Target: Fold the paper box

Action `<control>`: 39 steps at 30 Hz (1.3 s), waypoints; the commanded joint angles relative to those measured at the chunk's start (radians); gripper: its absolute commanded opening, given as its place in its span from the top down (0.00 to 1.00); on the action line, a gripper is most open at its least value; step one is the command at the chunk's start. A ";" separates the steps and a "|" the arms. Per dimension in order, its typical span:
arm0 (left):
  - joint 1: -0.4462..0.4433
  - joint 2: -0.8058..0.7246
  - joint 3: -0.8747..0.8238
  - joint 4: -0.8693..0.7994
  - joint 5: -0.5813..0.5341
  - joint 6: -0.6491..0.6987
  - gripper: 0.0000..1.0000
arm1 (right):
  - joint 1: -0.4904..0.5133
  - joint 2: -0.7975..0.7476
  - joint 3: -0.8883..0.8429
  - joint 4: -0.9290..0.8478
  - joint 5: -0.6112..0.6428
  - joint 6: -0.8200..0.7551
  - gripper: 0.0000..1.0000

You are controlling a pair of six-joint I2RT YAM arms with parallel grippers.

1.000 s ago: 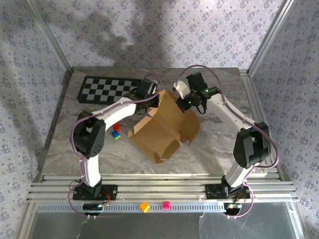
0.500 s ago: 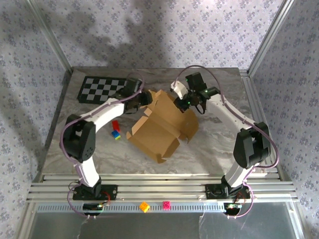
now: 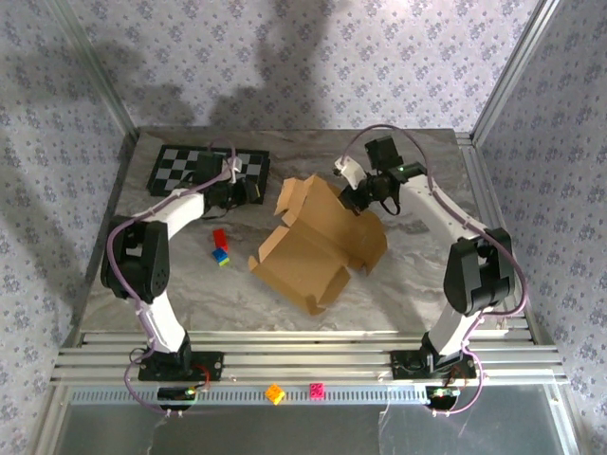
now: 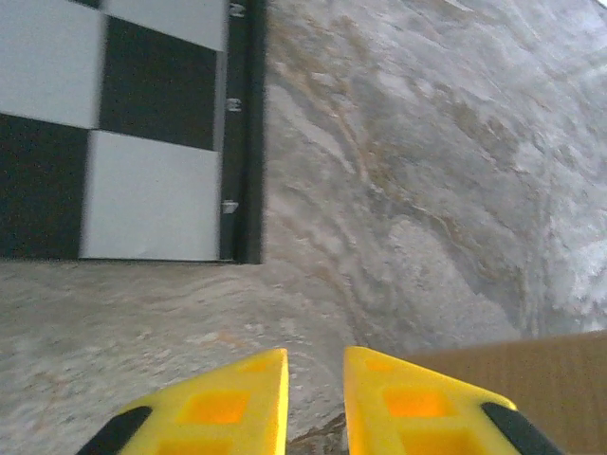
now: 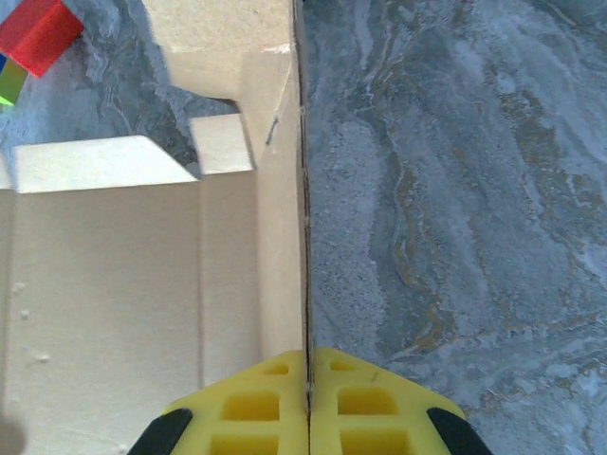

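Observation:
The paper box [image 3: 318, 242] is a tan cardboard sheet, partly folded, lying mid-table with its flaps raised at the far end. My right gripper [image 3: 358, 199] is at its far right corner. In the right wrist view, that gripper [image 5: 306, 355] is shut on the thin edge of an upright box wall [image 5: 280, 190], with the box floor [image 5: 114, 303] to the left. My left gripper [image 3: 250, 190] is off the box, to its left beside the mat. In the left wrist view, it [image 4: 315, 355] stands open over bare table, with a cardboard corner [image 4: 560, 379] at the lower right.
The black-and-white checkerboard mat [image 3: 204, 169] lies at the far left, and its edge [image 4: 242, 133] shows in the left wrist view. A red brick [image 3: 219, 237] and a blue-green brick [image 3: 222, 256] lie left of the box. Orange [image 3: 275, 392] and pink [image 3: 317, 390] bricks rest on the front rail.
My left gripper has drawn away from the box's far left flap, moving left toward the mat. The right gripper has kept its hold, and the box has shifted slightly right.

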 commanded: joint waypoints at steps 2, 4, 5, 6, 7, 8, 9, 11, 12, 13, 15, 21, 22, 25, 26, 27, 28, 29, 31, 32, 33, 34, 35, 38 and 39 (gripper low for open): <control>-0.028 0.012 0.013 0.004 0.067 0.065 0.84 | -0.018 0.026 0.041 -0.034 0.013 -0.016 1.00; -0.031 0.034 0.031 -0.037 0.061 0.095 0.84 | -0.025 0.029 0.051 -0.046 -0.024 -0.020 1.00; -0.034 0.045 0.044 -0.056 0.051 0.112 0.83 | -0.028 0.029 0.053 -0.054 -0.044 -0.028 1.00; -0.036 0.052 0.053 -0.062 0.042 0.121 0.82 | -0.027 0.027 0.053 -0.059 -0.053 -0.033 1.00; -0.036 0.059 0.062 -0.059 0.029 0.125 0.80 | -0.026 0.027 0.051 -0.064 -0.057 -0.044 1.00; -0.036 0.066 0.074 -0.051 0.023 0.125 0.80 | -0.021 0.027 0.047 -0.062 -0.036 -0.052 1.00; -0.037 0.073 0.086 -0.046 0.023 0.122 0.79 | -0.014 0.025 0.046 -0.059 -0.007 -0.057 1.00; -0.040 0.089 0.121 -0.045 0.013 0.118 0.77 | 0.007 0.025 0.044 -0.051 0.050 -0.079 1.00; -0.043 0.092 0.136 -0.046 0.008 0.118 0.76 | 0.020 0.024 0.043 -0.041 0.094 -0.083 1.00; -0.047 0.094 0.146 -0.048 -0.001 0.118 0.75 | 0.040 0.026 0.046 -0.034 0.148 -0.097 1.00; -0.048 0.094 0.156 -0.044 -0.009 0.109 0.75 | 0.081 0.039 0.048 -0.009 0.276 -0.131 1.00; -0.049 0.082 0.126 -0.038 -0.009 0.096 0.75 | 0.186 0.059 0.003 0.161 0.548 -0.271 1.00; -0.048 0.078 0.114 -0.031 -0.006 0.089 0.75 | 0.203 0.053 -0.027 0.214 0.585 -0.318 1.00; -0.048 0.064 0.076 -0.013 -0.003 0.077 0.75 | 0.245 0.029 -0.127 0.394 0.640 -0.474 1.00; -0.049 0.057 0.060 -0.001 -0.002 0.072 0.75 | 0.251 0.024 -0.149 0.438 0.638 -0.513 1.00; -0.048 0.050 0.043 0.010 -0.003 0.072 0.75 | 0.252 0.022 -0.161 0.468 0.633 -0.534 1.00; -0.048 0.042 0.028 0.024 0.000 0.071 0.74 | 0.254 0.019 -0.177 0.499 0.628 -0.553 1.00; -0.047 0.034 0.014 0.036 0.007 0.071 0.74 | 0.257 0.019 -0.194 0.540 0.635 -0.579 1.00; -0.047 0.021 -0.007 0.050 0.020 0.078 0.74 | 0.263 0.021 -0.247 0.634 0.653 -0.637 1.00; -0.047 0.012 -0.018 0.058 0.027 0.084 0.74 | 0.266 0.018 -0.273 0.682 0.655 -0.676 1.00; -0.047 0.005 -0.026 0.063 0.030 0.092 0.74 | 0.267 0.018 -0.287 0.718 0.659 -0.701 1.00; -0.046 -0.007 -0.038 0.069 0.037 0.099 0.74 | 0.267 0.019 -0.288 0.748 0.667 -0.711 1.00; -0.045 -0.018 -0.049 0.078 0.043 0.105 0.73 | 0.264 0.021 -0.285 0.768 0.674 -0.715 1.00; -0.041 -0.041 -0.070 0.098 0.059 0.120 0.73 | 0.263 0.030 -0.277 0.828 0.680 -0.755 1.00; -0.042 -0.045 -0.071 0.102 0.062 0.125 0.72 | 0.262 0.034 -0.271 0.836 0.677 -0.768 1.00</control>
